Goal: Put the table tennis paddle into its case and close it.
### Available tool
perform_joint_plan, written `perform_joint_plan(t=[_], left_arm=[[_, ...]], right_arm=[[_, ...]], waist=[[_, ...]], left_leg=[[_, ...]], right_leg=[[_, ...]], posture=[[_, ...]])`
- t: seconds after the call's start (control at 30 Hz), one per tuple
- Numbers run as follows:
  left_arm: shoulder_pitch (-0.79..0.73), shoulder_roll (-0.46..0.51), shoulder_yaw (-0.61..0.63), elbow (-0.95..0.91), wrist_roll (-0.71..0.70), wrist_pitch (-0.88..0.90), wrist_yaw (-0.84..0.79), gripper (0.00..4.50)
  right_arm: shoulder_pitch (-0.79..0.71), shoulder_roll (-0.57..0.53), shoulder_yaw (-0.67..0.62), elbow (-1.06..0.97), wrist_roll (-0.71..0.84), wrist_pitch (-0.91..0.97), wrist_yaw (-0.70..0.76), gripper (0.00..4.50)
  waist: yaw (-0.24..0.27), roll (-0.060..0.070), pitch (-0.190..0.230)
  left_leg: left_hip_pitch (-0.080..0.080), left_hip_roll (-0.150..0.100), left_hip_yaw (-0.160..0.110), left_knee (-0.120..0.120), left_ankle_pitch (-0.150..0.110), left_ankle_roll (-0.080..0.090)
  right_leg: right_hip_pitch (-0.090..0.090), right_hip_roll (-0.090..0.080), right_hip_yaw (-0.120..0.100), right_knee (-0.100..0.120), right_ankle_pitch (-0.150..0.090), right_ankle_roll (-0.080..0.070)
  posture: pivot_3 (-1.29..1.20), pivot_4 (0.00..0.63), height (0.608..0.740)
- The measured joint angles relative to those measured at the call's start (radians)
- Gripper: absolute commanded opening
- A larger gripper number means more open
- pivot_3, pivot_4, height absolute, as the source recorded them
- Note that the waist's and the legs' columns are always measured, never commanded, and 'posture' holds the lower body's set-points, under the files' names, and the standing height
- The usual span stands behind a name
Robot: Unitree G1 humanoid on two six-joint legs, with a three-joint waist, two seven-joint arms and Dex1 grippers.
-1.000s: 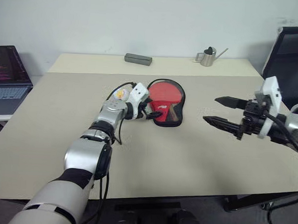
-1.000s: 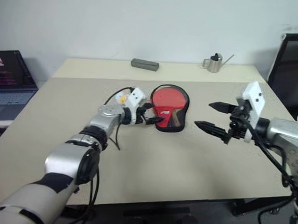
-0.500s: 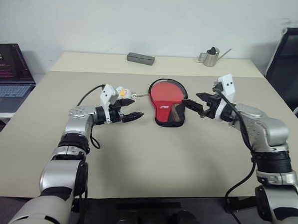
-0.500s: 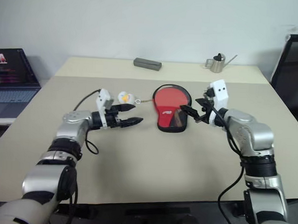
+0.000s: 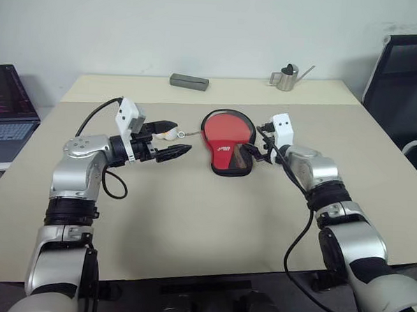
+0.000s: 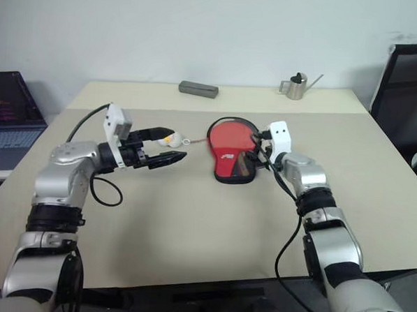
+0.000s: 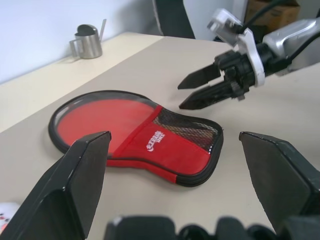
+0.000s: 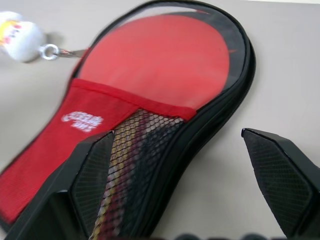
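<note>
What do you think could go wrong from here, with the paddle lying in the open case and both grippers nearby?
1. The right gripper, open, sits close to the case at its mesh pocket; closing there might snag the mesh rather than the cover.
2. The case lies loose on the table, so a push could slide it and shift the paddle.
3. The duck charm lies beside the open left gripper, which could catch its chain.

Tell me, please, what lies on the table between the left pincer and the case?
The small duck charm on its short chain lies there, beside the left pincer, its chain reaching toward the case. The left eye view shows this.
</note>
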Motion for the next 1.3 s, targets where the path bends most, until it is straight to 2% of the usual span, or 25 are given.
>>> perform_joint_plan(t=[0.17, 0.33, 0.73, 1.3], left_arm=[[0.005, 0.006, -0.002, -0.02, -0.001, 0.005, 0.009, 4.5], [0.005, 0.009, -0.004, -0.026, -0.002, 0.014, 0.009, 4.5], [0.076, 0.041, -0.003, -0.105, -0.035, 0.045, 0.03, 4.5], [0.097, 0.071, -0.001, -0.137, -0.062, 0.051, 0.062, 4.5]], right_arm=[[-0.033, 0.031, -0.011, 0.171, -0.057, -0.124, -0.045, 4.45], [-0.053, 0.05, -0.023, 0.253, -0.09, -0.173, -0.062, 4.45], [-0.078, 0.093, -0.067, 0.31, -0.117, -0.196, -0.056, 4.45], [-0.103, 0.143, -0.148, 0.34, -0.109, -0.189, -0.063, 4.45]], waist=[[0.0, 0.0, 0.0], [-0.001, 0.0, 0.0], [-0.012, 0.001, 0.0], [-0.032, 0.001, 0.001]], left_leg=[[0.0, 0.0, 0.0, 0.0, 0.0, 0.0], [0.001, 0.0, 0.0, 0.0, 0.0, 0.0], [0.002, 0.002, 0.001, -0.001, 0.0, 0.0], [0.003, 0.004, 0.001, -0.002, 0.0, 0.0]], right_leg=[[0.0, 0.0, 0.0, 0.0, 0.0, 0.0], [0.0, 0.0, 0.001, 0.0, 0.0, 0.0], [0.0, 0.002, 0.002, 0.0, 0.0, -0.001], [0.0, 0.004, 0.002, 0.001, 0.001, -0.002]], posture=[[0.0, 0.15, 0.74], [0.0, 0.15, 0.74], [0.0, 0.15, 0.74], [0.0, 0.15, 0.74]])
